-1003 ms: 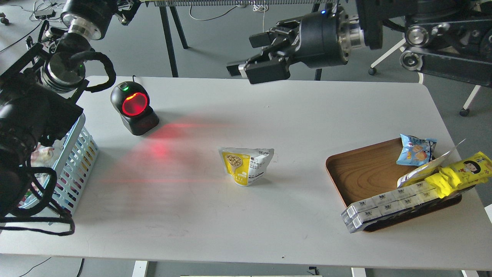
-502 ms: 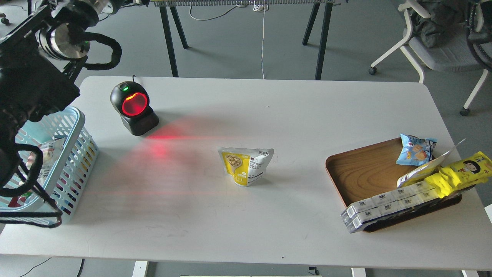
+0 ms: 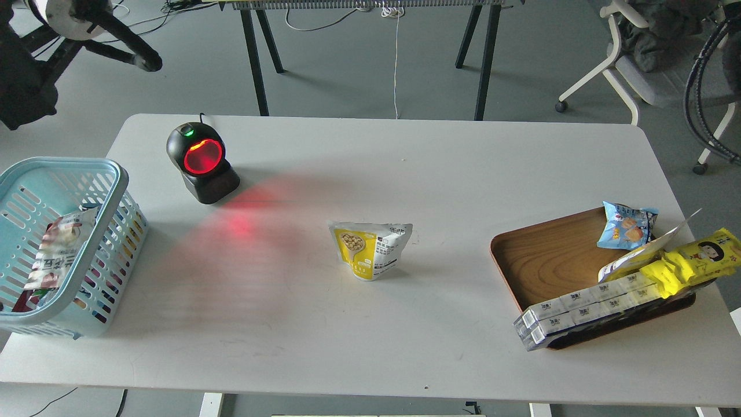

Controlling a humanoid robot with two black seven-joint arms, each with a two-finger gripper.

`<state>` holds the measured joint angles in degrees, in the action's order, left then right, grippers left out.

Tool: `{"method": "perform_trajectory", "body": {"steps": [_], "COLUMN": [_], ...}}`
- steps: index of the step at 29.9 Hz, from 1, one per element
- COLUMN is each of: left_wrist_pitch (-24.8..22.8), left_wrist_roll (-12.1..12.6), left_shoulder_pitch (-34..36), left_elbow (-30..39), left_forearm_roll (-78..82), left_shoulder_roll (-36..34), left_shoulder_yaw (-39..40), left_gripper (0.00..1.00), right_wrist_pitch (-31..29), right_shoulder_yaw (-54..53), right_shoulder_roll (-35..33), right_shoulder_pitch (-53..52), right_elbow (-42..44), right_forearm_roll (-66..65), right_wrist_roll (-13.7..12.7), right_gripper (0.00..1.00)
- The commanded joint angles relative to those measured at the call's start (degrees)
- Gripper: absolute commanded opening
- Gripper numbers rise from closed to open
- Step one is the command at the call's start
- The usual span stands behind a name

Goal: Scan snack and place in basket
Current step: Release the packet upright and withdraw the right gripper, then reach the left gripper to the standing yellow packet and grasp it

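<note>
- Flat yellow-and-white nut pouch [image 3: 371, 249]: mid-table, clear of both containers.
- Light blue slotted plastic basket [image 3: 110, 174]: holds a printed packet [image 3: 58, 249].
- Brown wooden tray [image 3: 550, 255]: blue packet [image 3: 626, 225], yellow bars [image 3: 692, 260], white boxes [image 3: 579, 310].
- Grippers: neither visible, state unknown; no gripper to reference positions.

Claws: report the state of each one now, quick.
Left claw: not in view; only part of the arm shows at the top left corner.
Right claw: not in view.
</note>
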<state>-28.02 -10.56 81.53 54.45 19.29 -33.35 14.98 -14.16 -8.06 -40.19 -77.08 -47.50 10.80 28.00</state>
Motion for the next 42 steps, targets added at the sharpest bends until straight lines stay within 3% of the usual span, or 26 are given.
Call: {"method": "perform_trajectory", "body": {"steps": [1, 5, 8, 12, 16, 20, 26, 38, 42], "left_wrist_pitch": [0.02, 1.3, 3.84, 4.47, 4.12, 4.12, 4.12, 4.03, 4.03], "left_wrist_roll": [-0.08, -0.17, 0.01, 0.01, -1.04, -4.99, -6.4, -6.58, -6.4], "left_shoulder_pitch": [-0.31, -0.49, -0.49, -1.19, -4.17, -9.18, -12.0, -14.02, -14.46], "left_elbow": [10.38, 22.33, 30.34, 35.19, 36.34, 36.43, 35.64, 32.38, 32.29], "left_forearm_roll": [13.1, 25.86, 31.58, 41.58, 57.92, 76.65, 100.13, 105.71, 105.71], "left_shoulder_roll": [-4.08, -7.51, -8.92, -9.02, -8.31, -4.98, -0.93, 1.27, 1.44], "left_shoulder_yaw": [0.05, 0.4, 0.32, -0.65, -2.32, -2.76, -6.88, -11.02, -12.42], "left_gripper": [0.99, 0.99, 0.99, 0.98, 0.98, 0.97, 0.96, 0.9, 0.89], "right_wrist_pitch": [0.01, 0.1, 0.01, -0.6, -1.92, -4.9, -7.55, -6.94, -5.35], "right_shoulder_yaw": [-6.77, -15.56, -22.15, -25.68, -29.11, -34.03, -34.48, -34.65, -34.92], "right_shoulder_roll": [2.57, 5.99, 9.06, 13.46, 15.49, 15.85, 16.02, 16.37, 17.07], "right_shoulder_pitch": [4.99, 9.47, 12.2, 14.58, 18.09, 23.02, 24.08, 24.96, 23.64], "right_elbow": [3.28, 6.53, 10.04, 14.35, 14.98, 14.71, 14.28, 12.34, 12.43], "right_forearm_roll": [2.65, 3.79, 4.41, 4.41, 4.67, 4.93, 5.11, 5.11, 5.02], "right_wrist_roll": [0.0, 0.0, -3.12, -4.27, -4.36, -4.71, -6.56, -6.91, -9.63], "right_gripper": [1.0, 1.0, 1.0, 1.0, 1.0, 1.0, 1.0, 1.0, 1.0]}}
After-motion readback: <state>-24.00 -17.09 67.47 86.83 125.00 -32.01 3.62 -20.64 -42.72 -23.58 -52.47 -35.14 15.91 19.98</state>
